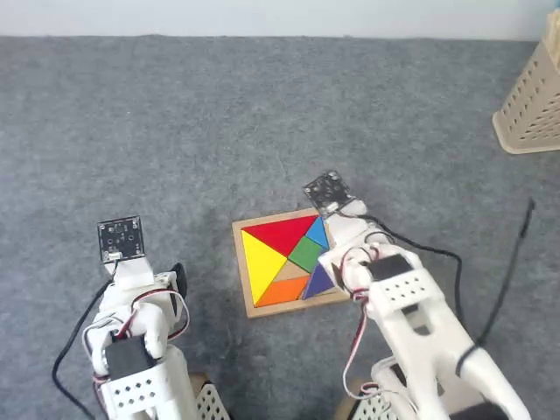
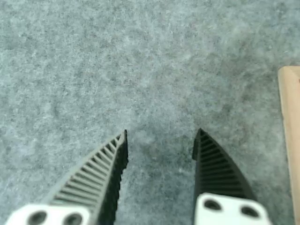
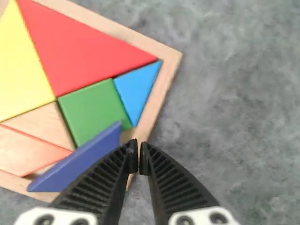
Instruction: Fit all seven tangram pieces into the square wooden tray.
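One square wooden tray (image 1: pixel 238 262) lies at centre of the high view. Six pieces counted in it; the purple piece (image 3: pixel 79 161) sits askew (overlapping the green square (image 3: pixel 93 110)). Right gripper (image 3: pixel 138 153) clenched, empty, tips just beside the purple piece. Left gripper (image 2: pixel 161 136) released over carpet (image 1: pixel 262 114), lower left.

The left claw (image 2: pixel 162 132) hangs over the grey, felt-covered desk (image 2: pixel 140 56). Its two black ribbed fingers (image 2: pixel 110 164) are spread well apart, with bare fabric between their tips. Beyond one finger lies the pale wooden tray's rim (image 2: pixel 289 140), apart from the claw.
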